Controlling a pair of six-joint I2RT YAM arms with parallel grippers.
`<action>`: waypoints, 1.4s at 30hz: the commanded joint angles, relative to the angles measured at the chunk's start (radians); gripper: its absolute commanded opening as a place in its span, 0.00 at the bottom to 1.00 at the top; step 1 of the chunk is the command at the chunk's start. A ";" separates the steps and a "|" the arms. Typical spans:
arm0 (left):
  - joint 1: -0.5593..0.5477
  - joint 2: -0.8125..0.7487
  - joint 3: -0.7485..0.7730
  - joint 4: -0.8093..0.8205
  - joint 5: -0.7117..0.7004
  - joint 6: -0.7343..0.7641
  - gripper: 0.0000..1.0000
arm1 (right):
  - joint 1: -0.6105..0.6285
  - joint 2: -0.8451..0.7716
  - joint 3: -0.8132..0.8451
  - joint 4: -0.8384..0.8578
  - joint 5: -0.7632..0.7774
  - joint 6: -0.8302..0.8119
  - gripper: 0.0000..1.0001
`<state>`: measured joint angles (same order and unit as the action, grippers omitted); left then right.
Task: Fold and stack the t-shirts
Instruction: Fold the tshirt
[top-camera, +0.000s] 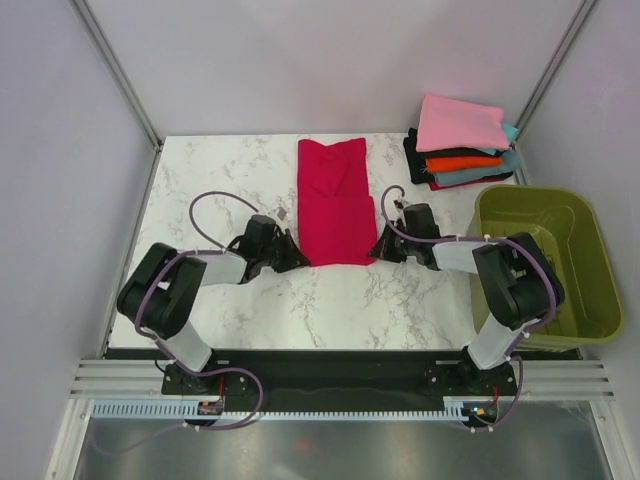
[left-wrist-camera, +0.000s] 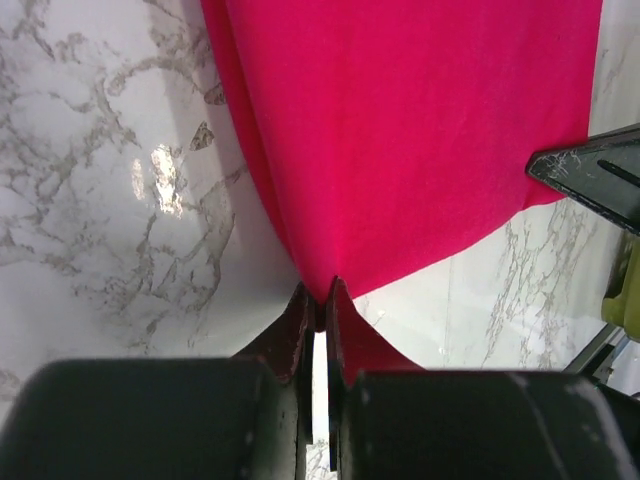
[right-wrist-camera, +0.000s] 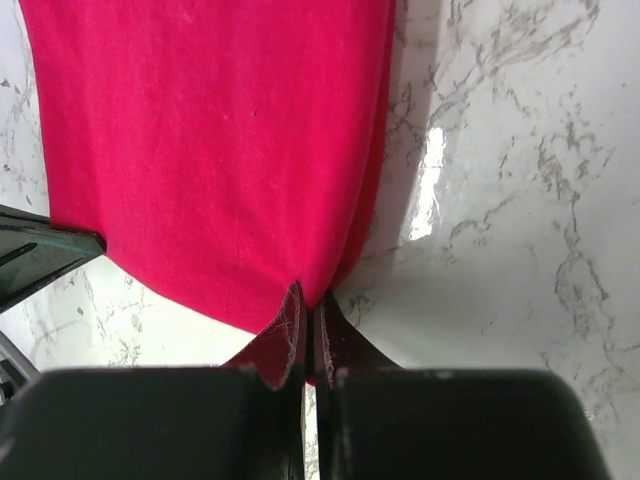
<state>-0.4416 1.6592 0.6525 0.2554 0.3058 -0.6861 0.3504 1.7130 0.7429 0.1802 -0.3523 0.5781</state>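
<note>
The crimson-red t-shirt (top-camera: 335, 200) lies folded into a long strip on the marble table (top-camera: 200, 180), running from the back to the middle. My left gripper (top-camera: 296, 260) is shut on its near left corner (left-wrist-camera: 330, 270). My right gripper (top-camera: 378, 252) is shut on its near right corner (right-wrist-camera: 315, 285). A stack of folded t-shirts stands at the back right: pink (top-camera: 458, 122) on top, then orange (top-camera: 462, 162), teal-grey (top-camera: 480, 175) and black (top-camera: 415, 155).
An olive-green plastic basket (top-camera: 590, 290) stands at the right edge of the table beside my right arm. The opposite gripper's finger shows at the edge of each wrist view (left-wrist-camera: 600, 180) (right-wrist-camera: 40, 255).
</note>
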 joint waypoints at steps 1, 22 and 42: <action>-0.019 0.011 -0.057 -0.042 -0.062 -0.004 0.02 | 0.001 0.007 -0.052 -0.042 -0.004 -0.009 0.00; -0.362 -0.795 -0.019 -0.715 -0.292 -0.090 0.02 | 0.171 -0.831 -0.111 -0.568 0.200 0.135 0.00; -0.072 -0.377 0.507 -0.779 -0.242 0.186 0.02 | 0.099 -0.268 0.479 -0.607 0.270 -0.076 0.00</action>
<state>-0.5621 1.2331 1.0805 -0.5423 -0.0063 -0.5800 0.4778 1.4010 1.1389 -0.4255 -0.1123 0.5472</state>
